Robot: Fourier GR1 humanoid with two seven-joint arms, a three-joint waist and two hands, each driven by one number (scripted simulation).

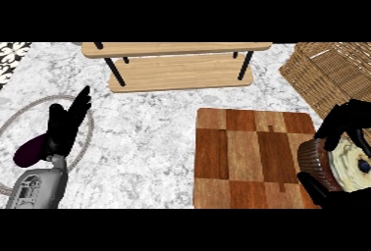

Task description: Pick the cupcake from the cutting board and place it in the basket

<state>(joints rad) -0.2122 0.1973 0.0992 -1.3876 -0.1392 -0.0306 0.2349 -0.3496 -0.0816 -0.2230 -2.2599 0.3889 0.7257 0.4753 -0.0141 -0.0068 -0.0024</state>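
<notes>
- The left hand (66, 120) is showing well to the left of the cutting board (246, 157), its grey forearm coming up from the lower edge. Its fingers are standing straight and spread, pointing up and slightly right, and they are holding nothing.
- Under and around that hand, a thin ring-shaped outline (22, 115) is lying on the marble counter (145, 147), and a dark purple object (30, 149) is sitting just beside the wrist, partly hidden by it; what it is cannot be told.
- A wooden two-tier shelf (177, 68) with black legs is standing beyond the cutting board, toward the far edge of the counter.
- The cutting board, made of light and dark wood blocks, is lying flat on the counter.
- The cupcake (340, 164) is tilting on its side above the board's right edge, its brown ridged wrapper facing left and its pale frosted top facing right.
- The right hand (340, 125) is curling around the cupcake, fingers above it and the thumb below.
- The wicker basket (326, 73) is sitting beyond the board's right corner, near the right hand.
</notes>
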